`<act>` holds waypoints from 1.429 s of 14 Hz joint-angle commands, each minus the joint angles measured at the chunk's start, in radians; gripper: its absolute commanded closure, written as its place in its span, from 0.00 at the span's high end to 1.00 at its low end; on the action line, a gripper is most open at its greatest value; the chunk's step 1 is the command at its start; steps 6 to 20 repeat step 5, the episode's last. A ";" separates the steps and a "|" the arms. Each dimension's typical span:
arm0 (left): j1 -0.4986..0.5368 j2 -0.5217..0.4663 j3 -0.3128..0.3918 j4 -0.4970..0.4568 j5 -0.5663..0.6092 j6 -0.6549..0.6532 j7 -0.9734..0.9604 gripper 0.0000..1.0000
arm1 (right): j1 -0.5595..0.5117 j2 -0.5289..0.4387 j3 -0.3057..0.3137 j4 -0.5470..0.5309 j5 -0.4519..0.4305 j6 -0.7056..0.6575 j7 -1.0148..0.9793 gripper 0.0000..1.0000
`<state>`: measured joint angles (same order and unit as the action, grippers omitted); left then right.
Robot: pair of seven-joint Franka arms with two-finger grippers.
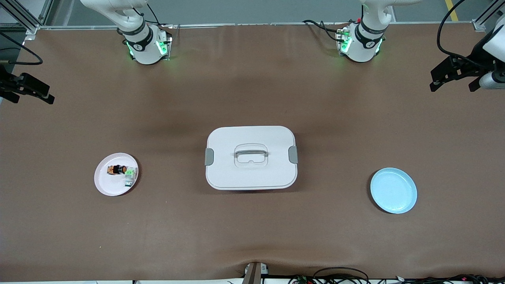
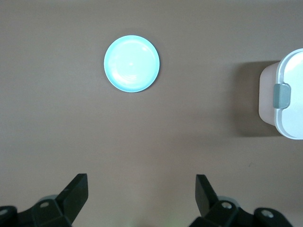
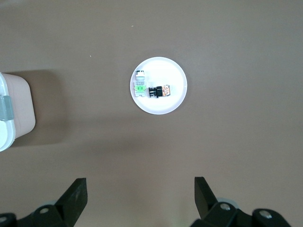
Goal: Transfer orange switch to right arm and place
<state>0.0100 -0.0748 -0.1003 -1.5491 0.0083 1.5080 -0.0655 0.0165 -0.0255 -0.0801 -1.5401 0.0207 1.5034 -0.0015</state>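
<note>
My orange switch (image 1: 118,170) lies on its side on the pink plate (image 1: 106,184), toward my right arm's end of the bench from the white box (image 1: 251,157), under my right jaws (image 3: 140,198), both pairs wide, empty.

We list: brown table (image 1: 252,236); white lidded box (image 1: 251,157) with grey clasps (image 1: 293,154); pale pink plate (image 1: 106,182) bearing the black-and-orange orange switch (image 1: 118,170) and a green-and-silver part (image 1: 130,176); light blue plate (image 1: 393,190); black grippers.
</note>
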 commanded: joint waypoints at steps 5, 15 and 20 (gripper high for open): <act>-0.005 0.007 0.001 0.021 -0.016 -0.012 -0.051 1.00 | -0.033 -0.022 0.034 -0.026 -0.008 0.009 0.008 1.00; -0.005 0.007 0.001 0.021 -0.016 -0.012 -0.051 1.00 | -0.033 -0.022 0.034 -0.026 -0.008 0.009 0.008 1.00; -0.005 0.007 0.001 0.021 -0.016 -0.012 -0.051 1.00 | -0.033 -0.022 0.034 -0.026 -0.008 0.009 0.008 1.00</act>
